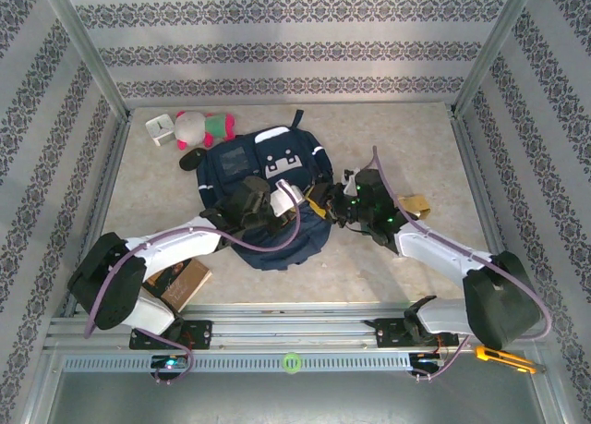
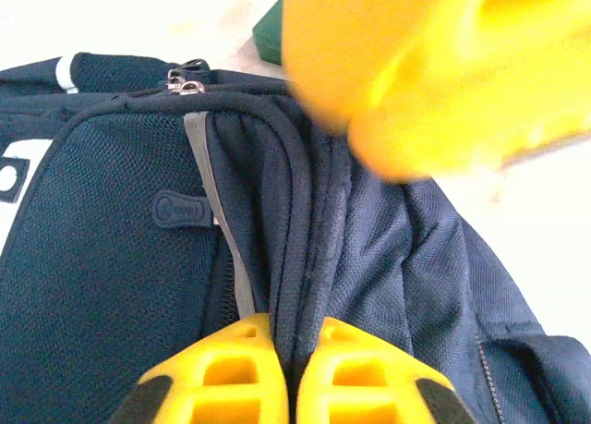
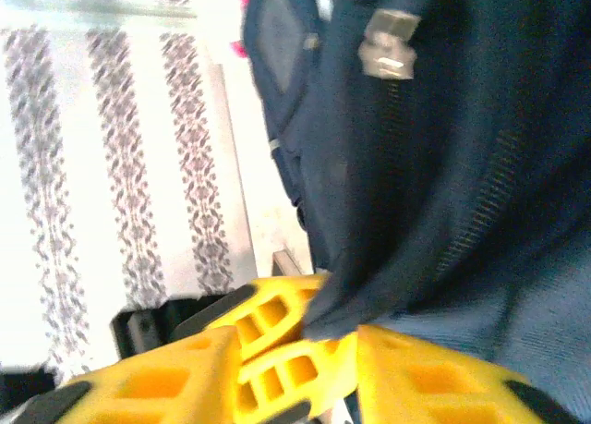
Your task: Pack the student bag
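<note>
The student bag (image 1: 263, 165), navy blue with grey-white front patches, lies in the middle of the table. My left gripper (image 1: 300, 200) reaches over it from the left. In the left wrist view the left gripper (image 2: 295, 336) is shut on a raised piped fold of the student bag (image 2: 111, 258). The right gripper (image 1: 337, 205) meets it at the bag's right edge. In the right wrist view the right gripper (image 3: 295, 341) has its yellow fingers (image 3: 443, 378) apart, with the left gripper's fingertips and the pinched fold of the student bag (image 3: 443, 165) between them.
A pink and green plush toy (image 1: 201, 127) and a small white object (image 1: 159, 128) lie at the back left. A brown box (image 1: 180, 281) sits by the left arm's base. A tan item (image 1: 416, 204) lies beside the right arm. An orange cutter (image 1: 503, 357) rests on the front rail.
</note>
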Robot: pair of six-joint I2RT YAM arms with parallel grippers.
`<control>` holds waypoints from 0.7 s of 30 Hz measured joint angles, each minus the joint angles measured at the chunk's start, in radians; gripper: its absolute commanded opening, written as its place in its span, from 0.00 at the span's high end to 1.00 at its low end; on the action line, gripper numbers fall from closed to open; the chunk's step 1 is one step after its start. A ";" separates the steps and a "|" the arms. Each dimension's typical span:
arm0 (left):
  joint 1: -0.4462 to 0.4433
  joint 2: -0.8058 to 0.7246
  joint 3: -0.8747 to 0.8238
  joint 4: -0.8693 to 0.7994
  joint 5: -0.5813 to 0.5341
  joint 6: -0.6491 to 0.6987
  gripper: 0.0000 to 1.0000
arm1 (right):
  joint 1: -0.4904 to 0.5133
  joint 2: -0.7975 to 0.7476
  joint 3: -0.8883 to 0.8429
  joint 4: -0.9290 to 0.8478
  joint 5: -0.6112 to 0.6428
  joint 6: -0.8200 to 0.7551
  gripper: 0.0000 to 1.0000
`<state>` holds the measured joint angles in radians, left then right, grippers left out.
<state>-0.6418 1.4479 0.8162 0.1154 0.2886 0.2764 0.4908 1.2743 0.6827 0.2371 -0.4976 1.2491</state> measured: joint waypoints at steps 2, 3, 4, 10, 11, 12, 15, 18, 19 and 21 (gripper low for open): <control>0.066 -0.026 0.000 -0.020 0.103 -0.017 1.00 | -0.048 -0.034 0.018 -0.003 -0.031 -0.099 0.58; 0.086 -0.039 -0.002 -0.024 0.131 -0.020 1.00 | -0.076 -0.045 0.022 0.001 -0.042 -0.145 0.58; 0.111 -0.065 -0.007 -0.028 0.163 -0.021 1.00 | -0.111 -0.054 0.026 0.004 -0.050 -0.202 0.57; 0.192 -0.214 -0.042 -0.047 0.301 -0.021 1.00 | -0.261 -0.013 0.055 -0.031 -0.178 -0.595 0.54; 0.201 -0.228 -0.043 -0.051 0.323 -0.020 1.00 | -0.277 0.009 0.071 -0.041 -0.204 -0.665 0.54; 0.209 -0.241 -0.045 -0.056 0.344 -0.020 1.00 | -0.293 0.035 0.089 -0.053 -0.232 -0.741 0.54; 0.231 -0.266 -0.051 -0.066 0.393 -0.019 1.00 | -0.322 0.111 0.138 -0.095 -0.298 -0.948 0.55; 0.266 -0.278 -0.052 -0.083 0.442 -0.019 1.00 | -0.325 0.190 0.172 -0.129 -0.336 -1.107 0.56; 0.282 -0.279 -0.052 -0.087 0.460 -0.019 1.00 | -0.325 0.213 0.174 -0.132 -0.344 -1.142 0.55; 0.306 -0.280 -0.052 -0.099 0.489 -0.016 1.00 | -0.325 0.252 0.174 -0.133 -0.359 -1.177 0.56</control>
<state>-0.3359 1.1675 0.7643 0.0162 0.7773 0.2607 0.1661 1.5265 0.8566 0.1043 -0.8562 0.0723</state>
